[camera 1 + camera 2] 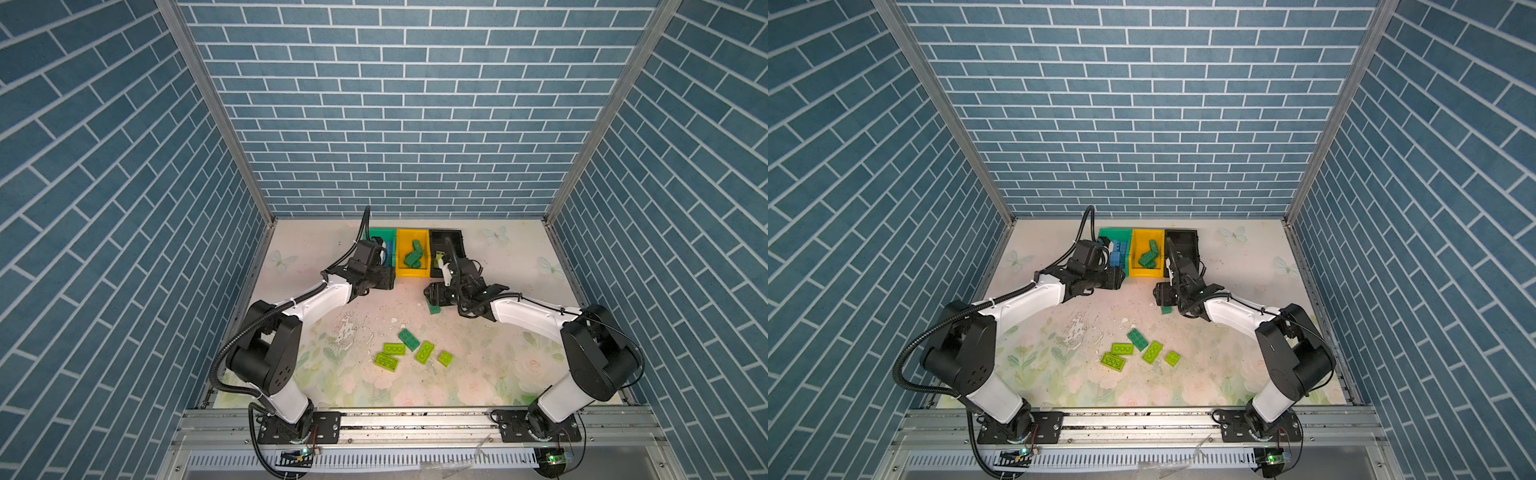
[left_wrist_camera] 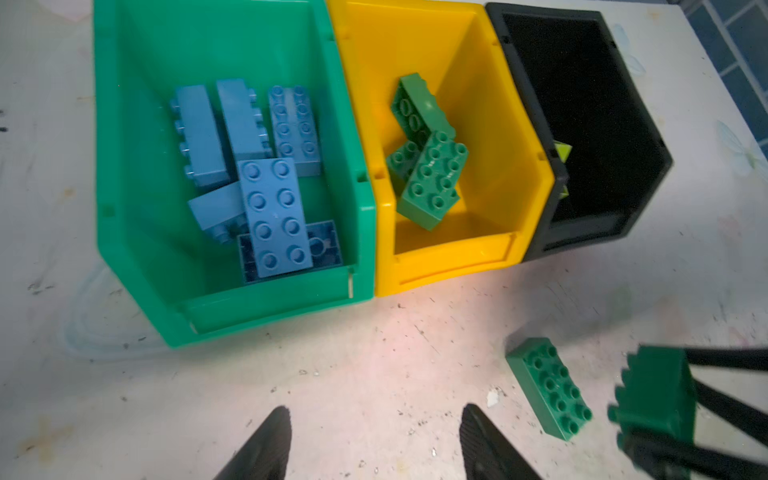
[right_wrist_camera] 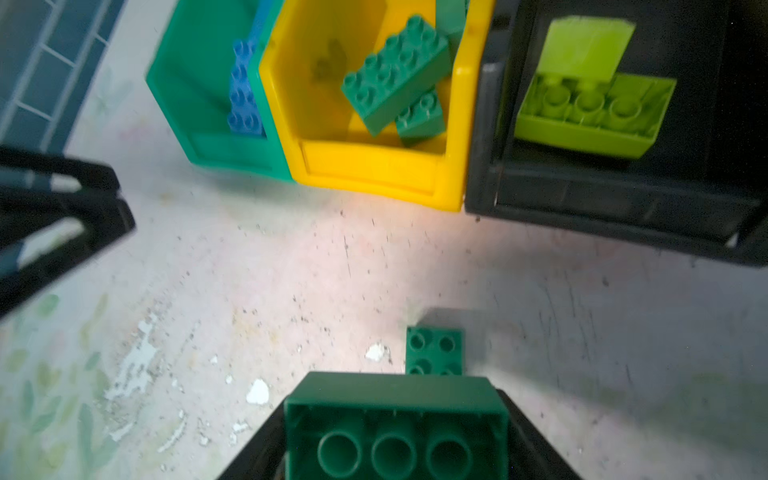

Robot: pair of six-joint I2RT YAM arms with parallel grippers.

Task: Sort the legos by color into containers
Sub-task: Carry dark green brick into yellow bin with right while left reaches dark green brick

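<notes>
Our right gripper is clamped on a dark green brick, hollow underside toward its wrist camera, apparently lifted clear of the table on the near side of the bins. Our left gripper hangs with its jaws apart and nothing between them, well above the table in front of the green bin. We judge the step in hand to be carrying this brick to the yellow bin, the middle of the three along the far side, where other dark green bricks already lie. Blue bricks fill the green bin on the left, and a lime brick sits in the black bin on the right. The next move, as we see it, calls for going far and a little left, keeping the brick above the yellow bin's low front lip, then letting go over the bare floor behind that lip. The bins stand wall to wall, so a drift either way would put the brick with the wrong colour. Bare table lies between our two grippers, room enough provided the left one does not swing right. Another dark green brick lies flat just by the right gripper, and five more bricks wait nearer, well apart from the bins.
</notes>
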